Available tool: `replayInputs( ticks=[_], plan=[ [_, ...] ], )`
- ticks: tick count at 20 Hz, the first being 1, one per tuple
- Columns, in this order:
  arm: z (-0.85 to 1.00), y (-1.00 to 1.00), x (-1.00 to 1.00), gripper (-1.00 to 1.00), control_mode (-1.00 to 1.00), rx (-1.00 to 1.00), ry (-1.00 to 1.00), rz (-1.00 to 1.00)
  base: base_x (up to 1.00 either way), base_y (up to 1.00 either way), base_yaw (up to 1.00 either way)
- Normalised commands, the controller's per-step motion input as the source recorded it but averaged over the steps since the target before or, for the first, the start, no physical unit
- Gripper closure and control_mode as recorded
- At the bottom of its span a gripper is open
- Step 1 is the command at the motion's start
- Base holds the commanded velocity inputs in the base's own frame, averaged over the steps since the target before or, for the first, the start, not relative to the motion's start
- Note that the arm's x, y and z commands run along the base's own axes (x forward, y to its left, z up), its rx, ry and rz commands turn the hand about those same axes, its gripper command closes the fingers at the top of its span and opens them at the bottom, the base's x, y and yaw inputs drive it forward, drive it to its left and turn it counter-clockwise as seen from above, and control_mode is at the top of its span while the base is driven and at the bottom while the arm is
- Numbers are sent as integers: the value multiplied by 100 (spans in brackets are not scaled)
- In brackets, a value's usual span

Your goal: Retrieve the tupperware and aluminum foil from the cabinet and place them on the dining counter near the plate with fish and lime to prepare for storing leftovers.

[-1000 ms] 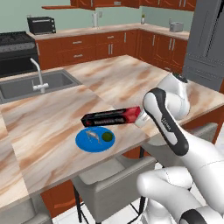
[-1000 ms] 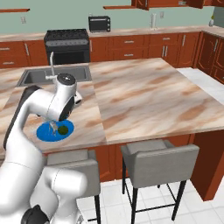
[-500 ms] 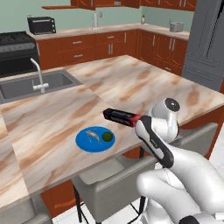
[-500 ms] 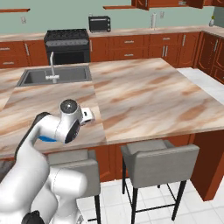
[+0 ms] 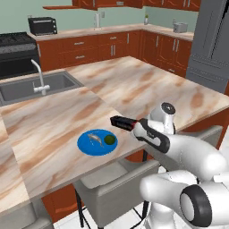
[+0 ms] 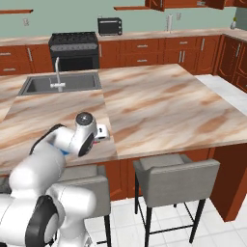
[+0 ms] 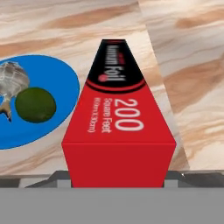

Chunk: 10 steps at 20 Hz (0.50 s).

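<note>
Left base view, lower centre: one aluminum foil (image 5: 123, 122) carton lies just above the dining counter (image 5: 134, 85), dark end toward frame left, long axis running left-right, near end hidden behind the arm.
Left base view, plate: one blue plate (image 5: 97, 142) sits just lower left of the carton, apart from it; it carries one lime (image 5: 110, 140) and one pale fish (image 5: 95, 138).
Left base view, gripper: hidden behind the wrist, so its jaws cannot be judged here.
Right base view, left of centre: only a sliver of the carton's red end (image 6: 102, 130) pokes out right of the wrist, over the marbled top (image 6: 159, 101); a sliver of blue shows beside the arm.
Hand view, centre: the carton (image 7: 117, 109) runs straight up the frame, red end nearest the camera, black end with white lettering farthest.
Hand view, left: plate (image 7: 48, 89), lime (image 7: 35, 105) and fish (image 7: 12, 83) lie just beside the carton's left flank.
Hand view, gripper: fingertips covered by the red end; the jaws stand fairly wide, and they hold the carton.
</note>
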Motion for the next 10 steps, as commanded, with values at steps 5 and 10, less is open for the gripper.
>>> replayInputs(
  ticks=[5, 10],
  plan=[
    [-36, 0, 23, 100, -100, 0, 8, -2, 0, 0, 0],
    [-55, 0, 33, 100, -100, 0, 0, 0, 0, 0, 0]
  ],
)
